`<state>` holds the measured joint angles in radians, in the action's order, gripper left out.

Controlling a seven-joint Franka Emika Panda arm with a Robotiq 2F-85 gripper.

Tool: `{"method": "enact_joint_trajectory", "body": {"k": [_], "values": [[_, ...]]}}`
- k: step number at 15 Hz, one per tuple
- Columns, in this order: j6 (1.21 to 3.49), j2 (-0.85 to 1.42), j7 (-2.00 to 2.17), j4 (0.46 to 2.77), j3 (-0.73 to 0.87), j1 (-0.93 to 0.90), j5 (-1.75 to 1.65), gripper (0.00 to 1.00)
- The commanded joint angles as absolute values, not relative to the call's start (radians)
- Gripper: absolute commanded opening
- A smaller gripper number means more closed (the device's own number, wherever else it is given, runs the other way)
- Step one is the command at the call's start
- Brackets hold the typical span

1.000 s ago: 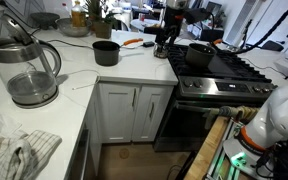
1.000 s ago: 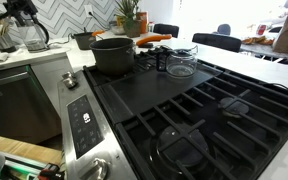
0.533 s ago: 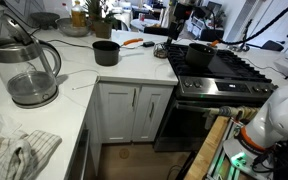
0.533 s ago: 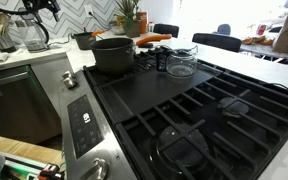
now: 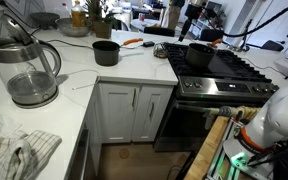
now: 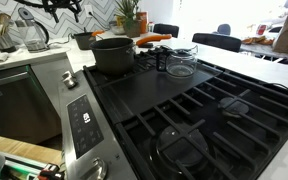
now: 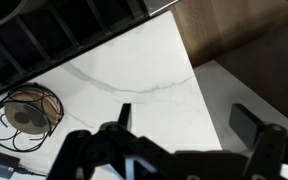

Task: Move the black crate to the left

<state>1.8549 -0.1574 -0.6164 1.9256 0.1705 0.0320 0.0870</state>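
Observation:
The black crate (image 5: 160,47) is a small dark box on the white counter, between the black saucepan (image 5: 106,52) and the stove. It also shows as a small dark shape (image 6: 161,60) behind the big pot. My gripper (image 5: 192,12) hangs high above the counter beside the stove, apart from the crate. It also appears at the top left of an exterior view (image 6: 60,6). In the wrist view the gripper (image 7: 184,122) is open over bare marble counter, nothing between its fingers (image 7: 123,115). The crate is at the lower left of the wrist view.
A dark pot (image 5: 198,55) sits on the gas stove (image 5: 219,68), with a glass carafe (image 6: 181,66) beside it. A glass kettle (image 5: 26,70) and a cloth (image 5: 19,152) lie at the counter's near end. A coiled cable (image 7: 24,110) lies on the marble.
The arm has swung sideways over the counter, towards the stove and the crate. The jaws stayed open; the crate, saucepan and pot have not moved.

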Motion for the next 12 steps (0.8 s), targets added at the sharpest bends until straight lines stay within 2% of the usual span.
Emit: {"method": "enact_joint_trajectory", "body": {"k": [1,12], "values": [[1.848,-0.143,-0.644,1.912,0.169,0.054,0.097,1.0],[1.836,-0.101,-0.687,1.871,0.173,0.063,0.098,1.0]]}}
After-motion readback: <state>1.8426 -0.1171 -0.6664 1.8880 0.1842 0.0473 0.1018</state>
